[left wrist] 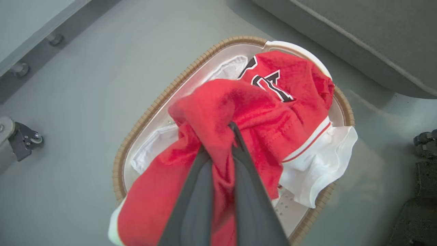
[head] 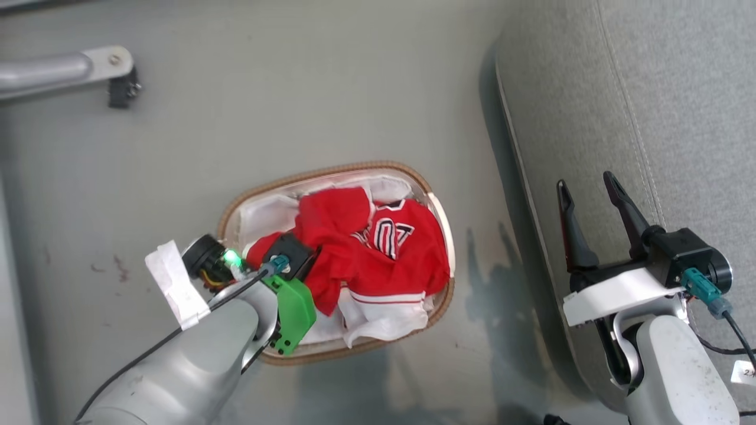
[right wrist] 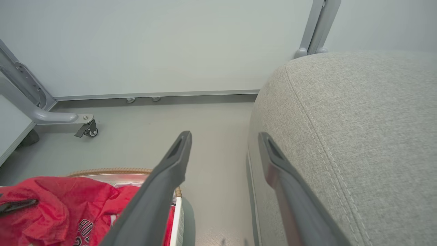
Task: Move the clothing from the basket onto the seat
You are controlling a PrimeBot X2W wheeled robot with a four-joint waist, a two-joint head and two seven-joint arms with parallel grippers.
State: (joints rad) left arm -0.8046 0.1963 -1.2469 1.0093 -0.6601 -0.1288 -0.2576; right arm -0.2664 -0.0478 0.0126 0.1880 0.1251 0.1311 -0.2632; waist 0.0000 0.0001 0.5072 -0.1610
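Heaped inside one basket (head: 331,174): the clothing (head: 366,248), red with white trim, too tangled to count the pieces. Clenched on a raised red fold over the basket's middle: left gripper (left wrist: 218,136). Spread wide and holding nothing, well to the basket's right: right gripper (head: 585,183). Near the basket's right side, not touching it: one grey seat (head: 649,88). Far beyond the basket's left end, on the floor (head: 295,88): one metal leg with castor (head: 121,88).
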